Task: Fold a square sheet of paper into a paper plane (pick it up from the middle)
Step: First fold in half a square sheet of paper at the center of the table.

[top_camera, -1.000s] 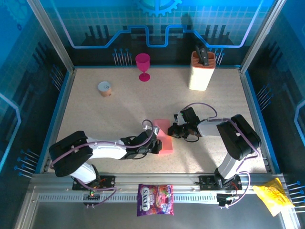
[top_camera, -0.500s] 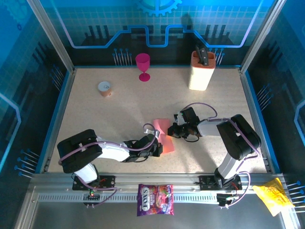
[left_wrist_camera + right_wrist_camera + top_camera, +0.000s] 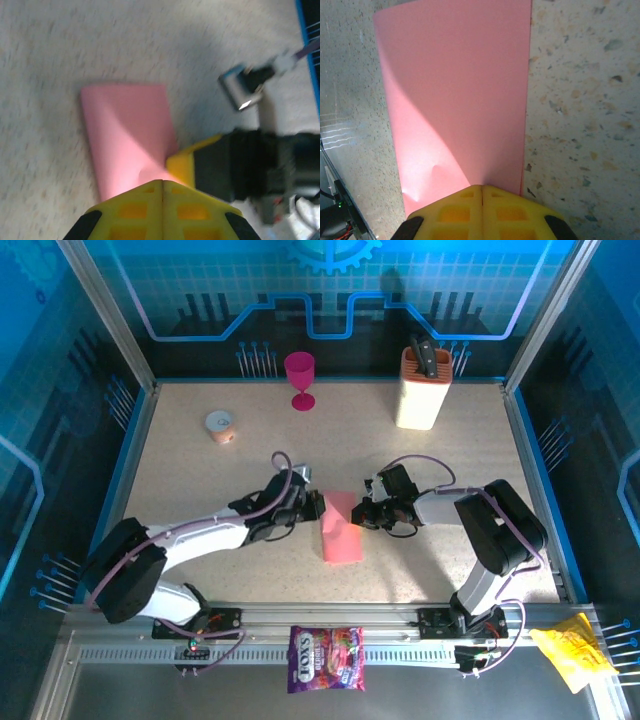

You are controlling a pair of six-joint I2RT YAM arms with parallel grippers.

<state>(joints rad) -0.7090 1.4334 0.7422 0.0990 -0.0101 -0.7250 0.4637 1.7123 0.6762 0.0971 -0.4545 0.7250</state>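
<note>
The square sheet of paper (image 3: pixel 341 532) lies flat on the speckled table as a narrow salmon-pink rectangle, folded over on itself. My left gripper (image 3: pixel 318 506) is shut, its tips at the sheet's far left edge. In the left wrist view its yellow fingertips (image 3: pixel 162 184) meet over the paper (image 3: pixel 125 132), next to the right gripper's yellow finger (image 3: pixel 182 165). From the other side my right gripper (image 3: pixel 362 516) is shut too, and in its own view its tips (image 3: pixel 482 188) rest on the paper's (image 3: pixel 455 85) edge. Neither gripper lifts the sheet.
A magenta goblet (image 3: pixel 299 378) and a cream knife block (image 3: pixel 421 388) stand at the back. A small round cup (image 3: pixel 220 425) sits at the back left. A purple candy bag (image 3: pixel 325 658) and a yellow wrapper (image 3: pixel 572 652) lie on the front rail.
My left arm has swung from the sheet's near left corner up to its far left edge. The paper now looks flatter. The right gripper has stayed in place.
</note>
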